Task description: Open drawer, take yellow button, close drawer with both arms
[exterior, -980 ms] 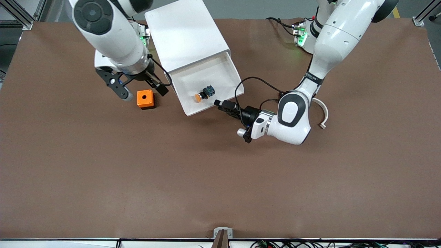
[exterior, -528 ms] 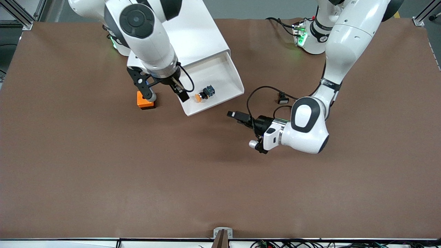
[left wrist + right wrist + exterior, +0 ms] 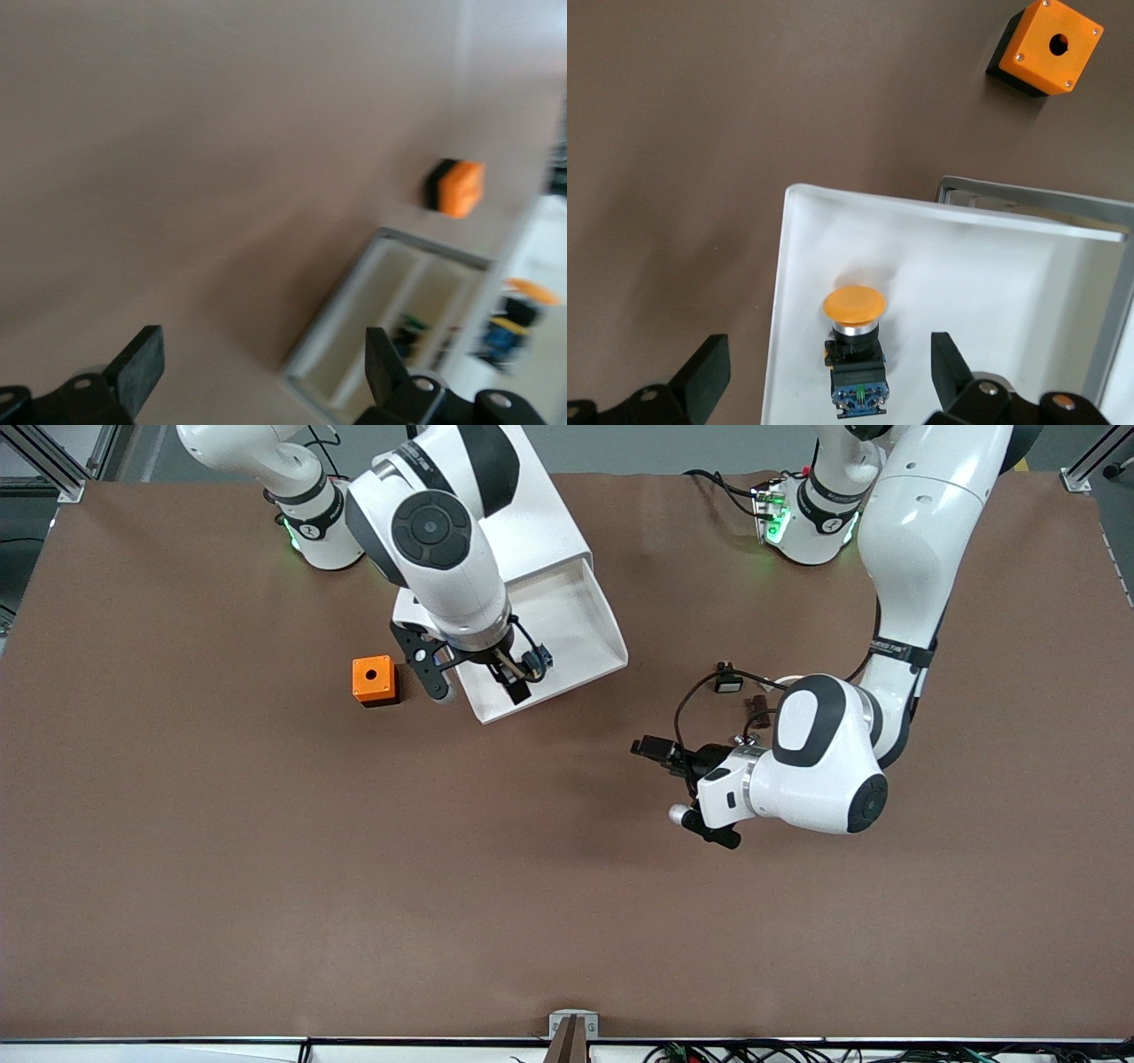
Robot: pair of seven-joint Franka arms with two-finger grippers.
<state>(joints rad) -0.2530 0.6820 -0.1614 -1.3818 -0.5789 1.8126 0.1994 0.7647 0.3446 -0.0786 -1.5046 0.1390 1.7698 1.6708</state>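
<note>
The drawer [image 3: 611, 642], the top one of the white cabinet [image 3: 523, 514], stands pulled out. The button [image 3: 854, 352] lies on its white floor [image 3: 983, 283], orange-yellow cap [image 3: 854, 304] toward the drawer's side wall nearer the orange cube. In the front view only its bluish end [image 3: 538, 660] shows under the right arm. My right gripper [image 3: 474, 684] hangs open over the drawer's front part, and in the right wrist view [image 3: 828, 372] its fingers stand on either side of the button, apart from it. My left gripper [image 3: 654, 749] is open and empty over bare mat, away from the drawer; its wrist view [image 3: 261, 367] is blurred.
An orange cube with a hole [image 3: 373, 680] stands on the mat beside the drawer, toward the right arm's end; it also shows in the right wrist view [image 3: 1046, 46]. Small black parts lie by the left arm.
My right arm has swung from over the orange cube to over the open drawer, above the button. My left gripper has drawn back from the drawer's front, toward the left arm's end.
</note>
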